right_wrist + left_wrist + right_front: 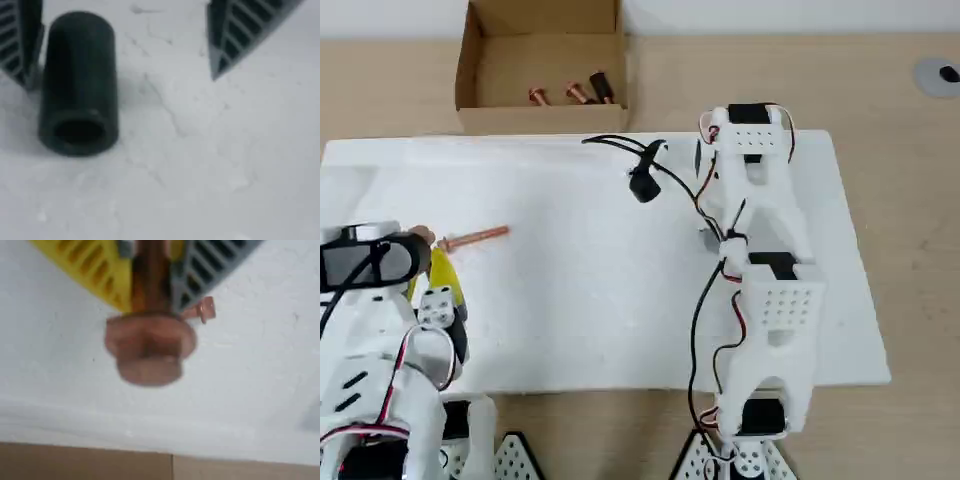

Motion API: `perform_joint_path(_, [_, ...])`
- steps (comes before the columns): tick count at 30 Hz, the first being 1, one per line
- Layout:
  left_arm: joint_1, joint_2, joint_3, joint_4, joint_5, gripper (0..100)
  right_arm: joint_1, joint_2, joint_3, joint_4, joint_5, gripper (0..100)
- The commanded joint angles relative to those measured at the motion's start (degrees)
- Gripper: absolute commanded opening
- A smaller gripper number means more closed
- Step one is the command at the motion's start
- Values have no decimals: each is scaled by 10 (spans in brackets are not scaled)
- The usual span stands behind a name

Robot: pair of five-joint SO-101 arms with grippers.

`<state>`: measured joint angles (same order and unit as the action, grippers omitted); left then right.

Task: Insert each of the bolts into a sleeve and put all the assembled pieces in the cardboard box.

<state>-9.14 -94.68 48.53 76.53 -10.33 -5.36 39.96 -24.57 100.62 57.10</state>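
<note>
Already, some pieces are being kept in the cardboard box (pixel 540 120): copper bolt ends and a dark sleeve end are lying by the wall nearest the white foam board (pixel 580 300), though how many are fully assembled cannot be told. One bolt (pixel 150 342) is being clamped by its shank between the yellow and grey fingers of the left gripper (pixel 150 285), over the board near its left edge. A second bolt (pixel 475 238) is being left loose on the board just beside that gripper. A black sleeve (pixel 79 85) is lying on its side on the board. It is being straddled by the wide-open right gripper (pixel 125 55), close beside one finger and not yet gripped. As judged from this, two bolts are yet to be sleeved and boxed, and the held one is likely being readied for the black sleeve.
</note>
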Motion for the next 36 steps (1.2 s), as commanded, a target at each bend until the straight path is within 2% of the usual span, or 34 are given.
perform_joint_path(1, [-7, -3, -3, 2, -2, 13, 7, 15, 6, -6, 4, 274])
perform_joint_path(3, [-8, -3, -3, 3, -4, 13, 6, 15, 6, -6, 4, 271])
perform_joint_path(5, [-9, -3, -5, 13, -36, 13, 6, 15, 6, -6, 3, 239])
perform_joint_path(7, [-9, -3, -8, 21, -62, 13, 6, 15, 4, -6, 2, 178])
perform_joint_path(13, [-40, -52, -9, 25, -66, 13, 7, 15, 0, -11, -25, 8])
perform_joint_path(16, [-53, -96, -8, 30, -66, 16, 9, 13, 0, -14, -36, 10])
perform_joint_path(21, [-53, -97, -8, 32, -67, 16, 10, 12, -19, -10, -55, 10])
perform_joint_path(26, [-53, -97, -26, 29, -66, 14, 6, -4, -137, 19, -124, 10])
perform_joint_path(32, [-53, -96, -6, 13, -62, 13, -9, -138, -256, 18, -263, 10])
perform_joint_path(36, [-53, -96, 56, -49, -62, 13, -59, -275, -268, 18, -310, 10])
